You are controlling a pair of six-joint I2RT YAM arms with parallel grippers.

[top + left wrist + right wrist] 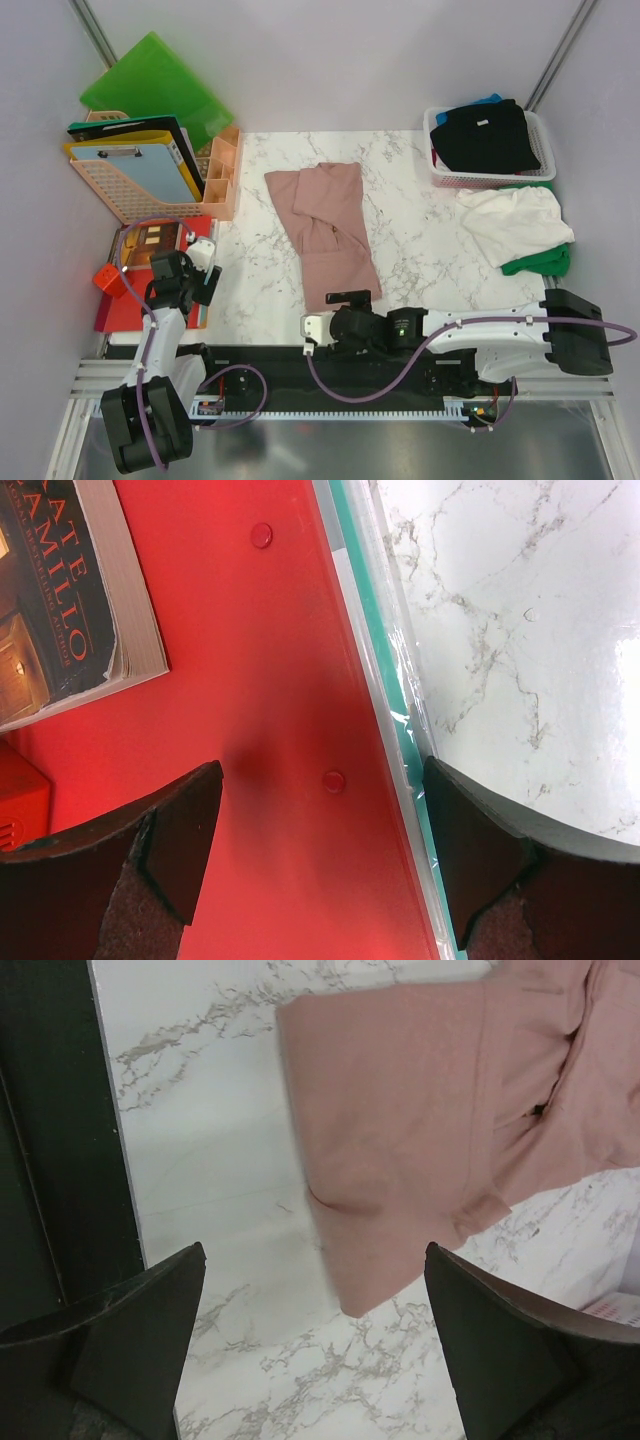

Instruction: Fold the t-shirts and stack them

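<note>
Right gripper at bottom centre of the overhead frame, jaws spread wide, nothing in them, hovering just short of the near hem of the pink t-shirt. That shirt lies in a long rumpled strip mid-frame on the marble table. Left gripper at lower left is wide open too and empty, above the red folder, with a book nearby. Upper right, there's a black t-shirt in the basket. The white t-shirt and green t-shirt are heaped just below it.
</note>
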